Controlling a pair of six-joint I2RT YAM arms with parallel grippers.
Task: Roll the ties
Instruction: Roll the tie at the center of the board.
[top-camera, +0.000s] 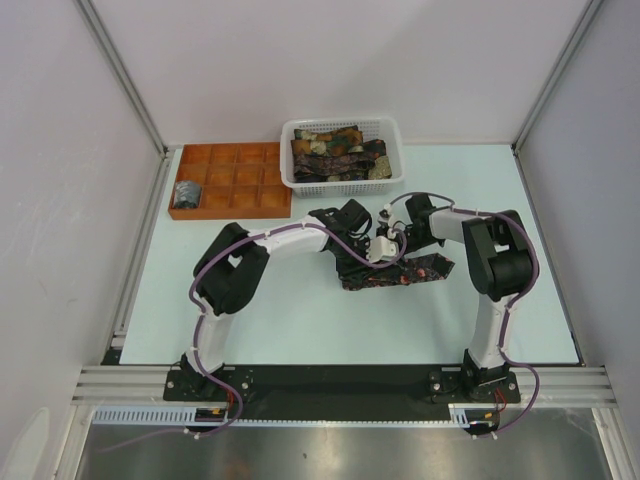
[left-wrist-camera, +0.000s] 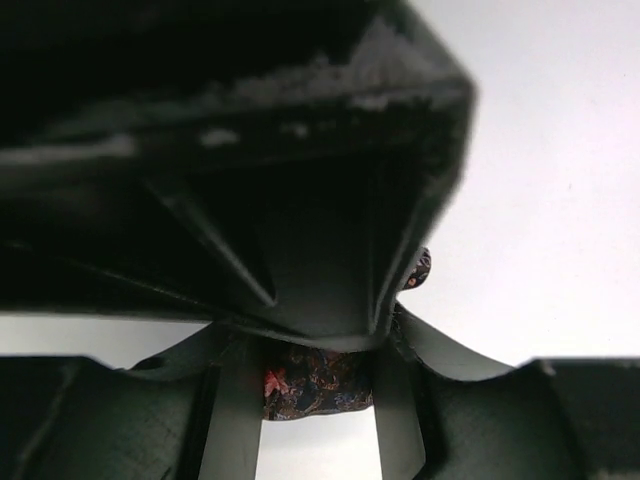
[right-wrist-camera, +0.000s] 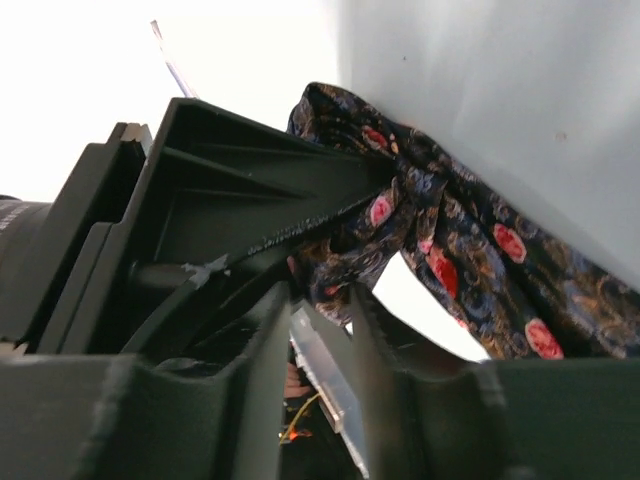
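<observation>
both grippers meet mid-table over the dark tie (top-camera: 400, 272). left gripper (left-wrist-camera: 318, 385) pinches a fold of it; right gripper (right-wrist-camera: 320, 300) is closed on its edge. basket (top-camera: 392, 128) and orange tray (top-camera: 230, 210) sit far; bare table (top-camera: 300, 330) near.

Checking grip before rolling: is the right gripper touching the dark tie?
Touching. The right wrist view shows the right gripper with its fingers pressed into the dark tie's bunched fabric.
</observation>
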